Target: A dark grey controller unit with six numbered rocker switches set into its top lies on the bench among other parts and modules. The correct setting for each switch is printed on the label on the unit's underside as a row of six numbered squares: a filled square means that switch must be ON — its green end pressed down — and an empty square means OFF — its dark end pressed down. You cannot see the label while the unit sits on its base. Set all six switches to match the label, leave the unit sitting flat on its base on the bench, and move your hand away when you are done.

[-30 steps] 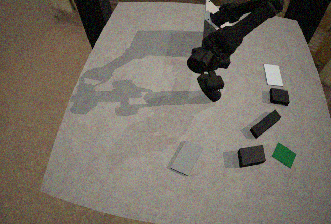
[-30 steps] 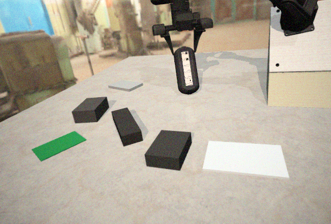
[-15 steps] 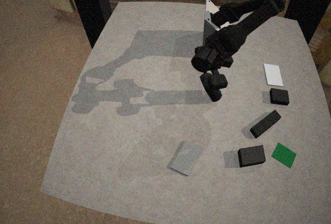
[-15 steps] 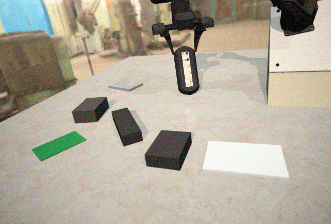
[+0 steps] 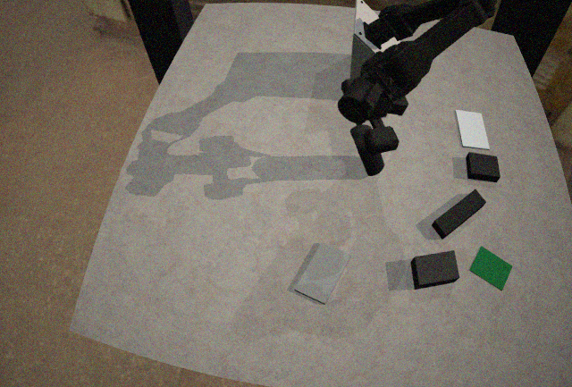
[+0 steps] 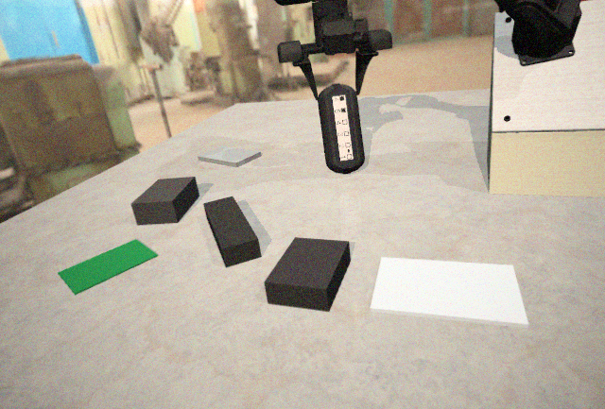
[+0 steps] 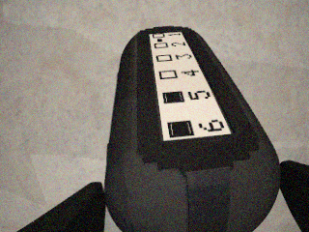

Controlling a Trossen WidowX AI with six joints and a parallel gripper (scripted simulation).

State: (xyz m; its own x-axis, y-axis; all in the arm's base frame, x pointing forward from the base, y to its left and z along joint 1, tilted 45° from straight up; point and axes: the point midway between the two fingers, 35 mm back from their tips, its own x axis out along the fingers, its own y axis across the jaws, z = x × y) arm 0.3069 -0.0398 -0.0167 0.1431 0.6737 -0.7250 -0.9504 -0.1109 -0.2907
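Note:
The dark controller unit [image 5: 372, 161] [image 6: 343, 165] [image 7: 129, 121] is steeply tilted, its upper end between my fingertips. Its lower end is close to the bench; whether it touches is unclear. My gripper [image 6: 337, 93] [image 7: 192, 176] is shut on the unit, with a finger against each side. The white underside label [image 6: 341, 127] [image 7: 196, 130] faces the exterior view and the wrist camera. In the wrist view, squares 5 and 6 are filled, and squares 1, 2, 3 and 4 are empty. A small dark mark lies between squares 1 and 2. The rocker switches are hidden.
Three dark blocks [image 5: 483, 166] [image 5: 458, 214] [image 5: 434, 269] lie apart. A white plate [image 5: 472, 129] [image 6: 447, 289], a green plate [image 5: 491, 267] [image 6: 108, 265] and a grey plate [image 5: 323, 272] [image 6: 229, 154] lie flat. A tall white-faced box [image 6: 546, 96] stands beside the arm.

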